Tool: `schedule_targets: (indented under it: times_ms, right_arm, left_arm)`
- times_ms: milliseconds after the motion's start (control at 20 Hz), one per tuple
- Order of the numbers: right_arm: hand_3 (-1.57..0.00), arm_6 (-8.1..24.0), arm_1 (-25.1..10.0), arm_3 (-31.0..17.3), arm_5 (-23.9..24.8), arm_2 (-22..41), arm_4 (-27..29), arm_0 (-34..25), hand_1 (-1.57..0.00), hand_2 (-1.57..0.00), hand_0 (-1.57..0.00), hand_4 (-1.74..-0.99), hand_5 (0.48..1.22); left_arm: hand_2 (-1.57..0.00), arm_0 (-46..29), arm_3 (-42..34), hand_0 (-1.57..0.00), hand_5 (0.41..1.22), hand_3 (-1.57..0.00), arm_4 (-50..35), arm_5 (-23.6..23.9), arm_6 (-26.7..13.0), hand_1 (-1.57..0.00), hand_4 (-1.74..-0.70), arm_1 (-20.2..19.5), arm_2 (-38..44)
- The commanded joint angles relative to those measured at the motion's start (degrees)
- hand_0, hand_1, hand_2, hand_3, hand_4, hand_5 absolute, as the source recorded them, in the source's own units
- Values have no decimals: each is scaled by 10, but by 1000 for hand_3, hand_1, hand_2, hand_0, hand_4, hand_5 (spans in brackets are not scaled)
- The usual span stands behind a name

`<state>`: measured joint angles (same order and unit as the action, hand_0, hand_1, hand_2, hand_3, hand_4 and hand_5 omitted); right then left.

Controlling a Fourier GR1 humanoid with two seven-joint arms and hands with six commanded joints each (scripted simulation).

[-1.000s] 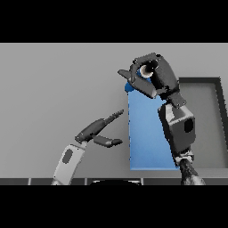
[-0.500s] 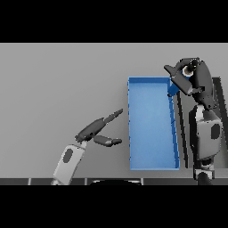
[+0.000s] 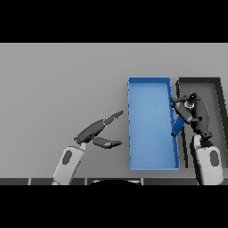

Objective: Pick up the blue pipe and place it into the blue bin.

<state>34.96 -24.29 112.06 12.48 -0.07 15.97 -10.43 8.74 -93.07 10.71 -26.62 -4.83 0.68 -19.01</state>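
— Fingers on the right hand (image 3: 192, 116) are curled round the pipe (image 3: 178, 125), so it's gripped; the left hand (image 3: 99, 133) rests out on the table (image 3: 62, 89) with fingers straight and loose, thumb apart.

— Where is the pipe?

— At the bin (image 3: 151, 122)'s right wall, roughly mid-length. Its lower end shows against that wall; whether it hangs inside or straddles the rim I can't tell.

— What worries you?

— Letting go too soon. If the pipe sits across the rim, I'd expect it to tip outward into the gap beside the dark tray (image 3: 218, 89), or lodge on the edge. The hand should carry it further over the blue floor first.

— Its axis?

— Tilted: upper end in the hand toward the right and far side, lower end pointing down-left toward the bin's near half.
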Motion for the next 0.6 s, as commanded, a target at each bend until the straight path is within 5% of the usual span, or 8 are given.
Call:
schedule_targets:
  times_ms: [0,100,150,350,400,550]
  right_arm:
    - [-1571,0,-9,2,15,11,0,20,-1571,-1571,-1571,-1741,1221]
    - [-1521,-12,-18,20,83,42,-16,49,-1571,-1571,-1571,-1741,1221]
    - [-1255,-2,-32,16,101,59,-10,67,-1571,-1571,-1571,-1741,1221]
    - [-847,-4,-113,-17,218,144,21,86,-1548,-1571,-1571,-1741,1221]
    - [-788,-12,-133,-22,243,167,33,81,-1336,-1339,-1465,-1678,1221]
    - [-403,-15,-204,-48,297,236,84,46,-684,-685,-750,-1413,1221]
  left_arm:
    - [1,-3,2,1,425,1,0,0,0,1,-884,-1,0]
    - [1,3,7,1,422,1,4,3,-5,1,-888,2,0]
    - [1,-2,3,1,420,1,4,2,-3,1,-887,2,-4]
    - [1,-2,-4,1,421,1,4,1,-6,1,-883,-3,-3]
    - [1,-2,-6,1,421,1,5,4,-9,1,-882,1,-6]
    - [1,-6,-9,1,425,1,5,2,-15,1,-878,1,-9]
